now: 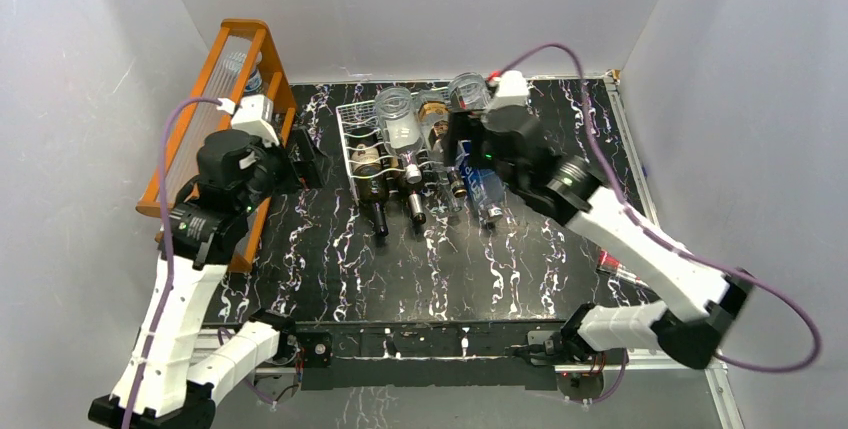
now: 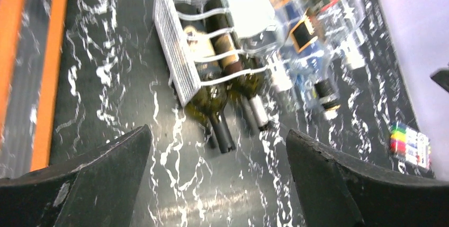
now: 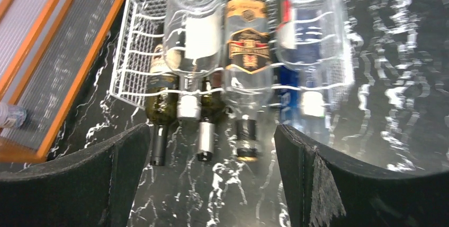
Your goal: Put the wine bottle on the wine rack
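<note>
At the far middle of the desk [image 1: 330,269], the wine rack [image 3: 137,42] was carrying a crowded, two-layer load, and that was where the trouble could come from. The right gripper [image 3: 212,132] hung just above the rack's right side, jaws spread wide, nothing in them. The left gripper [image 2: 217,132] was just as wide and just as empty, over by the orange shelf [image 1: 240,49] at the left edge.

The risk, as I judged it: the wine bottle [image 3: 312,20], the clear one nearest the right gripper, lay on the upper layer, on rounded glass and wavy wire. A finger clipping it on the way out could roll it off the rack's right side or shove its neighbours. A rough exit could also nudge the whole rack, and several necks already poked past its near side.

As for looks, the wine bottle was clear glass with a red-and-blue label, lying on its side, neck toward the near edge, over a blue bottle [image 3: 288,87]. Beside it lay a gold-labelled bottle [image 3: 248,42]. Smooth, round and probably slippery.
</note>
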You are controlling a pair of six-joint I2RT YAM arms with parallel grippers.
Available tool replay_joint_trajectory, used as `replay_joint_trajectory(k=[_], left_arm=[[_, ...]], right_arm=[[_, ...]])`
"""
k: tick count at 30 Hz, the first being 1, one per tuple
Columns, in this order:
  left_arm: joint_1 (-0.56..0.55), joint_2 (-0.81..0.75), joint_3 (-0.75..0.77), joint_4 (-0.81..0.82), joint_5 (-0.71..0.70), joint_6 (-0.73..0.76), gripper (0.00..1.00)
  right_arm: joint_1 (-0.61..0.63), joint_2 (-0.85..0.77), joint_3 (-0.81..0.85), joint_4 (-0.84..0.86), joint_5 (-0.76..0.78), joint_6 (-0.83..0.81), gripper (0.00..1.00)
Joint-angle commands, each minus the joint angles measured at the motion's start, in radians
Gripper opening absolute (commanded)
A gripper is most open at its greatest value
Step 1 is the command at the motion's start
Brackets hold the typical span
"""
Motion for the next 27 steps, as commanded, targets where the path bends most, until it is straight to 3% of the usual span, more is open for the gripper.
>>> replay_joint_trajectory(k=[1,7,12,27], left_arm=[[-0.002,-0.037,0.126,0.036,-0.035,0.055,0.98],[-0.003,-0.045,0.265,0.019,-0.063,0.095,0.98],[-0.002,-0.033,0.390,0.016,-0.047,0.100,0.98],[-0.003,-0.034,0.448,0.018,-0.074,0.133,0.98]], right_arm=[[0.000,-0.216,-0.046,-0.043,0.164,-0.081,0.98],[0.000,-0.421,0.016,-0.161,0.361,-0.121,0.98],[0.000,-0.498,0.036,-0.180,0.489,-0.153,0.98],[0.000,-0.536,0.053,-0.187,0.487,-0.136,0.98]])
